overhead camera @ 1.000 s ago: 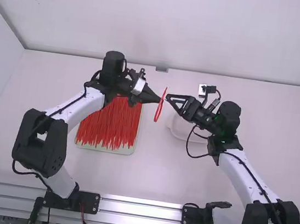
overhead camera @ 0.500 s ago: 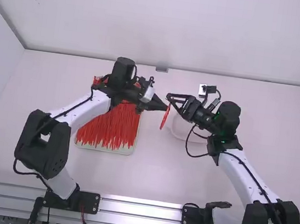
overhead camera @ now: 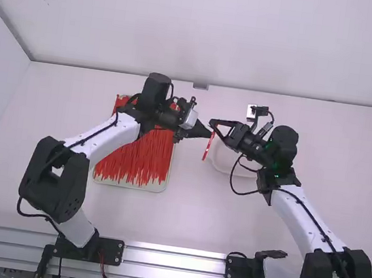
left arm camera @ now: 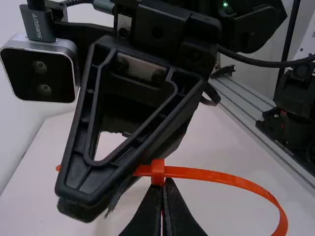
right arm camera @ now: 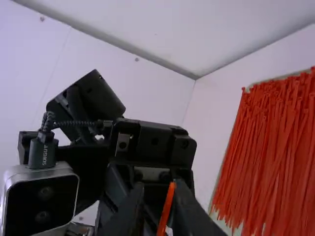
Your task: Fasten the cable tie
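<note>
One white table (overhead camera: 349,153) carries everything. Two arms reach over it toward its middle: the left arm (overhead camera: 98,131) angles in from the left and the right arm (overhead camera: 300,209) from the right, so their tips meet nose to nose above the surface. One white tray (overhead camera: 132,185) lies under the left arm's forearm. It holds one fanned heap of red cable ties (overhead camera: 135,156), too many to count, their strips running roughly parallel. One shallow white dish (overhead camera: 221,163) sits on the table just beside the tray and below the right arm's wrist. There are two black grippers. The left gripper (overhead camera: 202,134) has its fingers (left arm camera: 153,211) pressed flat together with no gap, pinching the square head of one separate red cable tie (overhead camera: 206,148). This tie is held in the air between tray and dish, clear of the heap. In the left wrist view its strap curves away from the head in a long loose arc to one side. On the other side a short stub passes through the right gripper (overhead camera: 211,124) and pokes out beyond it. The right gripper is closing around that strap but is not yet clamped on it.
</note>
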Controlling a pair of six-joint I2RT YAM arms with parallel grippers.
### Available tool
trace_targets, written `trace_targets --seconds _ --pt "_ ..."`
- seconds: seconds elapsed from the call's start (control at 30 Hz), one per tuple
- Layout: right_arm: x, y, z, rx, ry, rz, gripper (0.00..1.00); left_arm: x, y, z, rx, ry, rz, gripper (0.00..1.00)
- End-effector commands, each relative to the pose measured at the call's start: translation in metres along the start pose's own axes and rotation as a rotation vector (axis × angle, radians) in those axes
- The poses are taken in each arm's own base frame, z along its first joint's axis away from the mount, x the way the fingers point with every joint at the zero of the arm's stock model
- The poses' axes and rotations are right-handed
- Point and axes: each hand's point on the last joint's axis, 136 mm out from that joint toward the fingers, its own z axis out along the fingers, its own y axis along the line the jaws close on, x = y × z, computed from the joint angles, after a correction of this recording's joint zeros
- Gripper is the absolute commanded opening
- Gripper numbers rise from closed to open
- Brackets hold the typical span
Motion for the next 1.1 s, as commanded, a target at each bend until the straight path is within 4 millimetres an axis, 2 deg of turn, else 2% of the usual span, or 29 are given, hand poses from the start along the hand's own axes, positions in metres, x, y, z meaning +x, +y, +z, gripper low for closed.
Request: trace_targets --seconds 0.0,0.07,0.13,0.23,0.37,0.47,0.63,0.77,0.8,0.83,1.07 --pt "0.0001 0.0039 0.0012 -0.010 0.005 -0.021 0.07 -0.0068 -0.0010 -0.0036 -0.001 -0.009 0.028 0.02" --pt "0.0003 0.0039 0.0012 -0.011 0.006 -0.029 0.09 -0.0068 -0.0009 -0.0038 -0.001 -0.008 0.028 0.02" --pt "0.0027 0.0051 0.0012 -0.018 0.020 -0.031 0.19 -0.0068 -0.0006 -0.0046 -0.002 -0.009 0.027 0.02" --pt "0.0043 0.0060 0.0011 -0.023 0.029 -0.033 0.17 -0.0067 -0.0010 -0.0046 -0.001 -0.009 0.024 0.02" --pt "0.0081 0.0082 0.0009 -0.036 0.051 -0.034 0.22 -0.0053 -0.0012 -0.0054 -0.002 -0.006 0.013 0.02" --pt "0.0084 0.0076 0.0009 -0.034 0.052 -0.031 0.22 -0.0042 0.0001 -0.0091 -0.009 -0.005 0.004 0.02" --pt "0.0086 0.0076 0.0009 -0.034 0.053 -0.031 0.18 -0.0025 0.0008 -0.0117 -0.015 -0.001 -0.009 0.02" --pt "0.0086 0.0076 0.0009 -0.034 0.053 -0.036 0.08 -0.0012 0.0004 -0.0126 -0.016 0.002 -0.023 0.02" --pt "0.0085 0.0076 0.0009 -0.034 0.052 -0.038 0.02 -0.0012 0.0004 -0.0126 -0.016 0.002 -0.023 0.02" --pt "0.0085 0.0076 0.0009 -0.035 0.053 -0.038 0.00 -0.0014 -0.0001 -0.0119 -0.014 0.001 -0.022 0.02" --pt "0.0084 0.0077 0.0009 -0.035 0.052 -0.058 0.00 0.0000 -0.0032 -0.0099 -0.005 0.003 -0.040 0.02"
